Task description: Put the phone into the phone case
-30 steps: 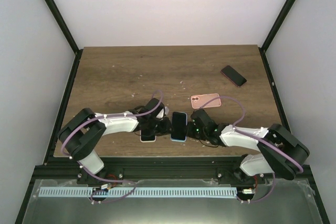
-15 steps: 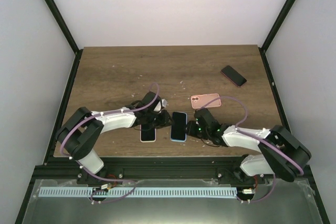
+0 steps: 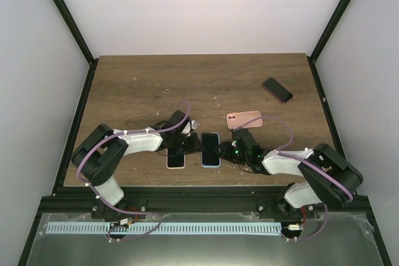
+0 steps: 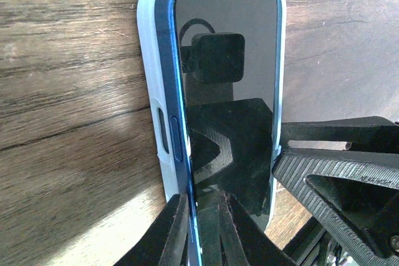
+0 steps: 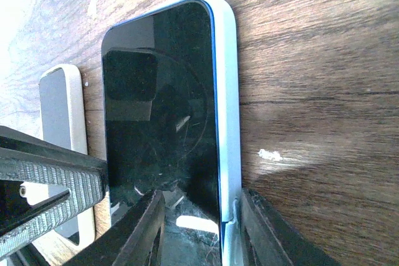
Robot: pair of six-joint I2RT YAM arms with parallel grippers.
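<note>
Near bench [image 3: 143, 85] front, overhead: phone [image 3: 212, 149] lies long axis front-to-back, left end effector [image 3: 192, 146] just left of it, right end effector [image 3: 229, 152] just right, equally near. Left wrist: fingers [image 4: 176, 235] nearly closed at phone's near end; its blue edge rides above phone case [image 4: 148, 79]. Right wrist: fingers [image 5: 142, 228] apart, straddling the cased edge.

Top view evenly bright, sharp, soft shadows only. Wrist views: blown-out glare patches on table [image 5: 274, 160], phone [image 4: 230, 91] screen mirrors the camera, bottom edges soft-focus, right wrist's upper-left corner washed out.
</note>
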